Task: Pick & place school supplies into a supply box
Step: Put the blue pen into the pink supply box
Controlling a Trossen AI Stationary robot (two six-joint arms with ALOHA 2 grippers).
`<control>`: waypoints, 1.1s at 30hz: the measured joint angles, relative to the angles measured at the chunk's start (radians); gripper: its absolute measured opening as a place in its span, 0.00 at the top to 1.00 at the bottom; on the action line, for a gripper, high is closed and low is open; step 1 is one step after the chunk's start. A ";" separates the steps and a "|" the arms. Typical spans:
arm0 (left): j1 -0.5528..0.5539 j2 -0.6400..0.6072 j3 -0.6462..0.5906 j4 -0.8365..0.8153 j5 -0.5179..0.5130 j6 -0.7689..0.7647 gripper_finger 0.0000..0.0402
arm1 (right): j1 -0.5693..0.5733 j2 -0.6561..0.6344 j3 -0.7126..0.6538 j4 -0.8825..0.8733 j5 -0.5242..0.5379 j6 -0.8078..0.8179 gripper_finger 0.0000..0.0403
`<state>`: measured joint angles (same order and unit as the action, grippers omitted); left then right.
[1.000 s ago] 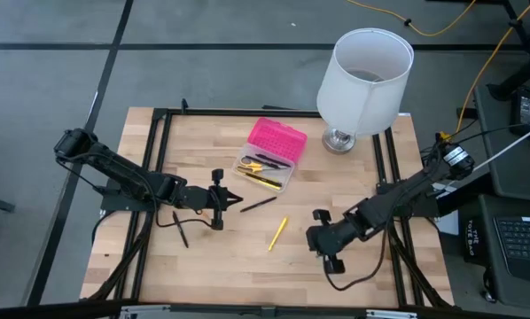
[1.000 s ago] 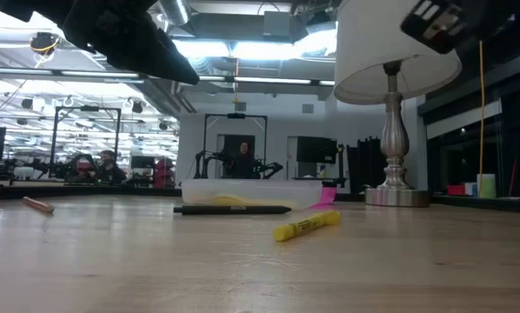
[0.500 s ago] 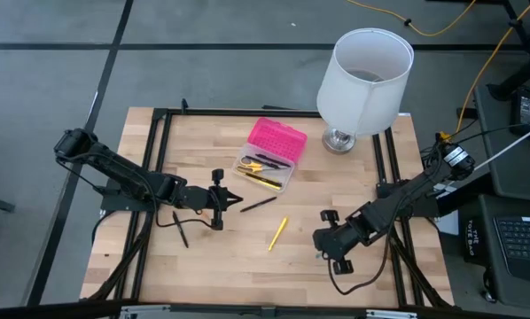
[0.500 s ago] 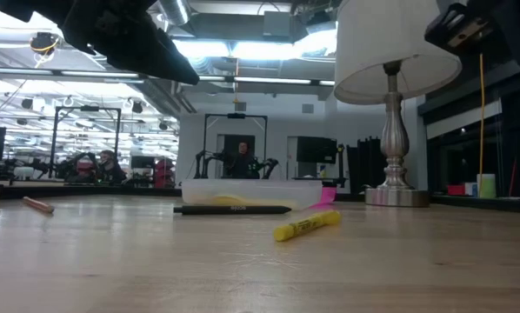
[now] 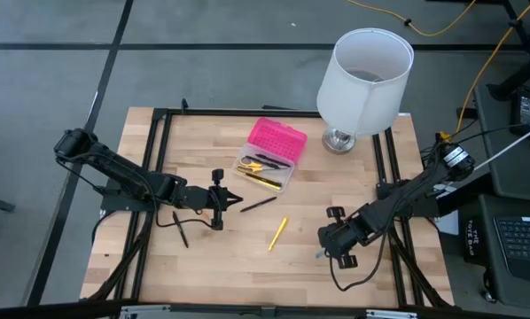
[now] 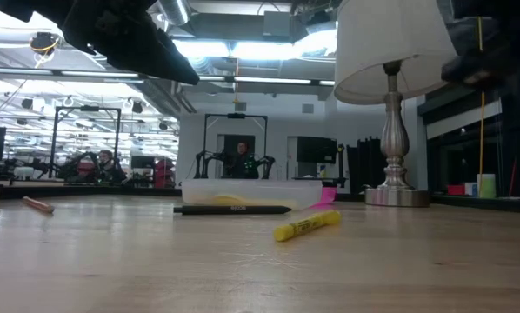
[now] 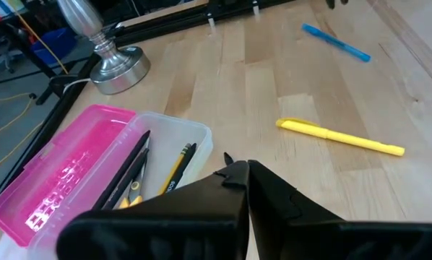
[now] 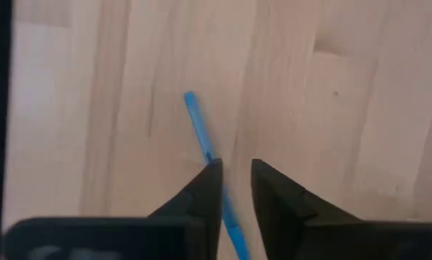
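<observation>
The supply box (image 5: 269,155) lies open, with its pink half (image 7: 64,180) toward the far edge and its clear half (image 7: 165,155) holding pens and yellow-handled scissors. A black pen (image 5: 258,204), a yellow highlighter (image 5: 277,233) and another black pen (image 5: 180,228) lie flat on the table. A blue pen (image 8: 199,133) lies flat under my right gripper (image 8: 235,177), which hovers above it with a narrow gap between its fingers. My left gripper (image 7: 238,172) is shut and empty, and it waits near the box.
A white lamp (image 5: 362,80) stands at the far right corner, on a silver base (image 7: 118,68). An orange-tan pencil (image 6: 38,205) lies far left in the low view. Black frame rails (image 5: 159,159) run along the table's sides. Bare wood lies along the near edge.
My right gripper has moved toward the table's right edge and has come lower. The left arm and every supply on the table have stayed where they were.
</observation>
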<state>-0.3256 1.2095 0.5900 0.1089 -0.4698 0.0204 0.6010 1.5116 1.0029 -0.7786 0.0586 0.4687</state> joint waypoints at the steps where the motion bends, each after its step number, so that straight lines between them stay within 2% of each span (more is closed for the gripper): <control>1: 0.000 0.000 0.000 0.000 0.000 0.000 0.99 | 0.000 0.000 -0.013 0.014 0.000 0.001 0.78; 5: 0.000 0.000 0.000 0.000 0.000 0.000 0.99 | 0.000 0.000 -0.062 0.079 0.000 0.049 0.69; 9: 0.000 0.000 0.000 0.000 0.000 0.000 0.99 | 0.000 0.000 -0.108 0.128 0.000 0.102 0.65; 20: 0.000 0.000 0.000 0.000 0.000 0.000 0.99 | 0.051 0.000 -0.172 0.185 -0.026 0.096 0.65; 28: 0.000 0.000 0.000 0.000 -0.008 -0.011 1.00 | 0.098 0.000 -0.172 0.193 0.078 0.080 0.65; 33: 0.000 0.000 0.000 0.000 -0.008 -0.032 0.99 | 0.098 0.017 -0.171 0.199 0.080 0.075 0.65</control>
<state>-0.3256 1.2095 0.5900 0.1093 -0.4778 -0.0115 0.6991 1.5288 0.8314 -0.5794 0.1387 0.5441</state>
